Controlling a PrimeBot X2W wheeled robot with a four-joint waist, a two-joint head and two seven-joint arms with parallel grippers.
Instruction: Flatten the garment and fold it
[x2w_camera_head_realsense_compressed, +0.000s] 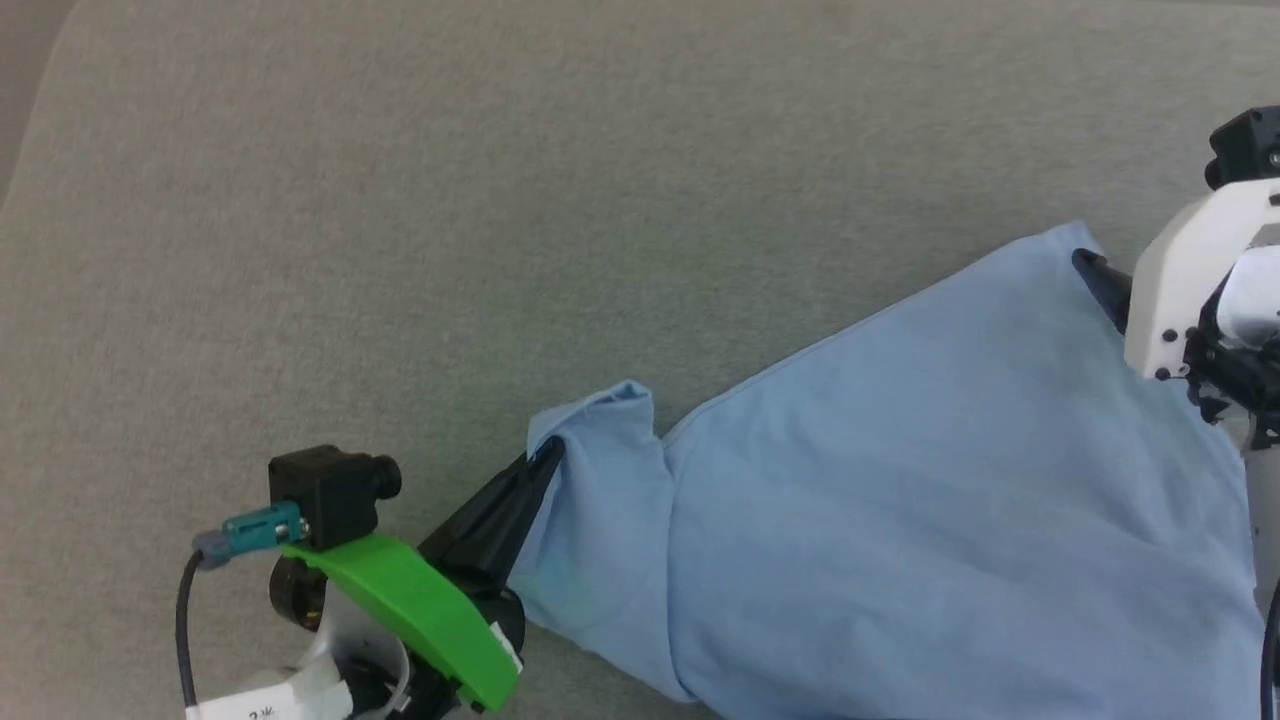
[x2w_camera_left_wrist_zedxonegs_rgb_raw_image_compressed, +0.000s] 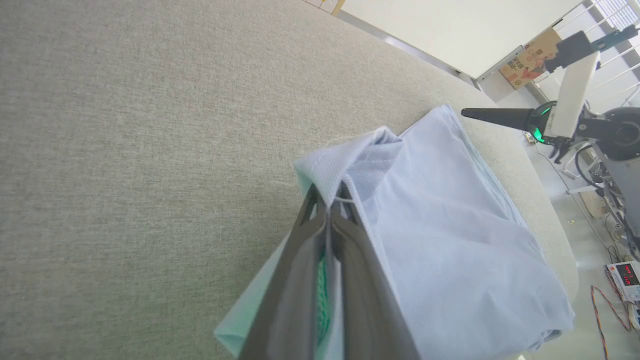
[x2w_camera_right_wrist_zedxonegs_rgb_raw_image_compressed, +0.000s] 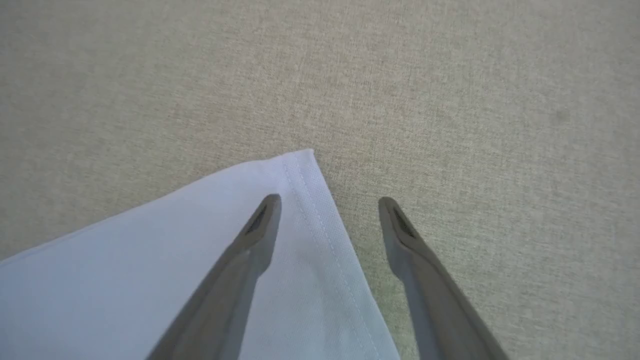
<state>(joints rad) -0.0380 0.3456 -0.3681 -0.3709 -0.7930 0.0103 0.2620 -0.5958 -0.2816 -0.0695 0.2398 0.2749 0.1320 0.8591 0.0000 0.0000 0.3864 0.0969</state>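
The garment is a light blue knit shirt spread across the grey-green surface at the lower right of the head view. My left gripper is shut on a bunched sleeve edge at the garment's left end; in the left wrist view the cloth rises pinched between the two dark fingers. My right gripper stands open above the far hemmed corner, one finger over the cloth and one over bare surface. In the head view its dark fingertip lies by that corner.
The grey-green fabric surface stretches wide to the left and far side. In the left wrist view its rounded edge drops off to a floor with cables, a cardboard box and an instrument with a red display.
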